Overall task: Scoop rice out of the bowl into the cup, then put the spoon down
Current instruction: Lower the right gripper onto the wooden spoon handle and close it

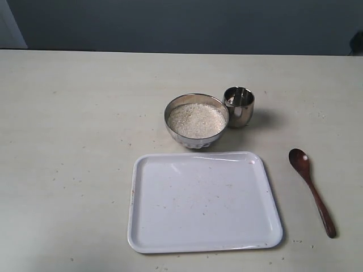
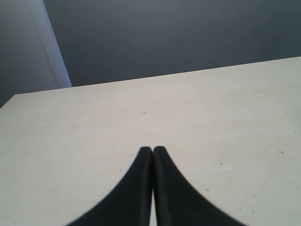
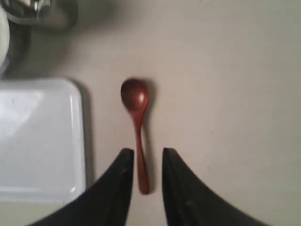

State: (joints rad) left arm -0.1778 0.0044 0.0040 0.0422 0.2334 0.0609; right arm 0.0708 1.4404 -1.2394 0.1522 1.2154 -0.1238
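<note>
The steel bowl point(image 1: 197, 121) stands mid-table, filled with white rice point(image 1: 196, 119). Touching its right side is the small steel cup point(image 1: 239, 106). The dark wooden spoon point(image 1: 312, 190) lies flat on the table at the right, its oval end toward the cup. In the right wrist view the spoon point(image 3: 137, 127) lies lengthwise, and my right gripper point(image 3: 147, 151) is open above it, a finger on each side of the handle's end. My left gripper point(image 2: 153, 149) is shut on nothing, over bare table. Neither gripper shows in the exterior view.
A white rectangular tray point(image 1: 204, 201) with a few stray grains lies in front of the bowl, its edge point(image 3: 77, 136) close beside the spoon. The cup's blurred rim point(image 3: 33, 12) shows in a corner of the right wrist view.
</note>
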